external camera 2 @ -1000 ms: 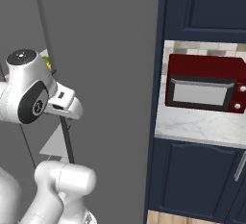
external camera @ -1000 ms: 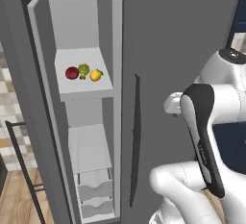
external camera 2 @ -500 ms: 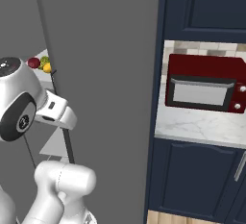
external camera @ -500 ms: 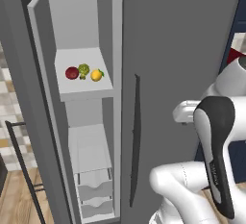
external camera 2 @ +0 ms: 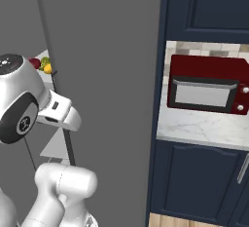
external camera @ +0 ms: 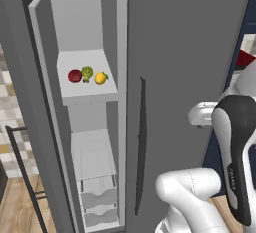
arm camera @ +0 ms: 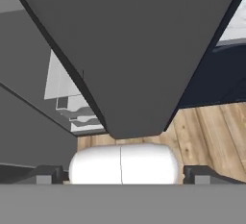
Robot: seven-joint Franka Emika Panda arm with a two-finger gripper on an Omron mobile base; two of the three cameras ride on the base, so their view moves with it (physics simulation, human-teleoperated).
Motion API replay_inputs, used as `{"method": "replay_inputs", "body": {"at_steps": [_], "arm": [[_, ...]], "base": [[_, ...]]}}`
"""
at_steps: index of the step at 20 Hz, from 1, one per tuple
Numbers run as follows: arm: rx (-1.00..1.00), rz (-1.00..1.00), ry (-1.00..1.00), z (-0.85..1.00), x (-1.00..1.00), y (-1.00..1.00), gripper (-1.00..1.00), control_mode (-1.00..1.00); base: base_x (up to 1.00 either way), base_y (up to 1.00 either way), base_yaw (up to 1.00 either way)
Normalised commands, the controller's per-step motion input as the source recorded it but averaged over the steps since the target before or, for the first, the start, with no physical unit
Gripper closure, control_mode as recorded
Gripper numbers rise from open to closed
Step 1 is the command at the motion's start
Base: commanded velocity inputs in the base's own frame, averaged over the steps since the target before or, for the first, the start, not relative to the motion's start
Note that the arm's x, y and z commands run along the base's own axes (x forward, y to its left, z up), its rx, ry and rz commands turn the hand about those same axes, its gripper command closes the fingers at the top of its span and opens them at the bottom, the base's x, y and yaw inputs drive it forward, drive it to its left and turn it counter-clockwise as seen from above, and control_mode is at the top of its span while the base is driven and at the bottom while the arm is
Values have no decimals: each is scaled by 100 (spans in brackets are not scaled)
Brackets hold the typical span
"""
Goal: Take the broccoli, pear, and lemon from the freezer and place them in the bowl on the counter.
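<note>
Gripper point(arm camera: 122, 172): two dark fingertips set wide apart at 6 o'clock in the hand view, nothing between them. Step, as judged: reach for the first fruit; swing the hand round the door edge and enter the shelf level, fingers wide.
Freezer point(external camera: 90, 97): open, narrow, matte grey; pale smooth shelves, drawers below; long dark handle point(external camera: 140, 147).
Upper shelf, 10 o'clock in the left base view: pear point(external camera: 74, 76), dark red, round; broccoli point(external camera: 87, 72), bumpy green; lemon point(external camera: 100, 78), glossy yellow.
Counter point(external camera 2: 204, 126): veined white marble; red microwave point(external camera 2: 208, 90).
</note>
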Motion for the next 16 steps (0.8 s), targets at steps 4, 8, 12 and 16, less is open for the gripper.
{"method": "replay_inputs", "body": {"at_steps": [4, 8, 12, 16], "arm": [[-2, 0, 0, 0, -18, 2, -100, -100], [-6, 2, 0, 0, -53, 0, -100, -100], [-1, 0, 0, 0, -11, 0, -100, -100], [0, 0, 0, 0, 0, 0, -100, 100]], "base": [[0, 0, 0], [0, 0, 0], [0, 0, 0], [0, 0, 0]]}}
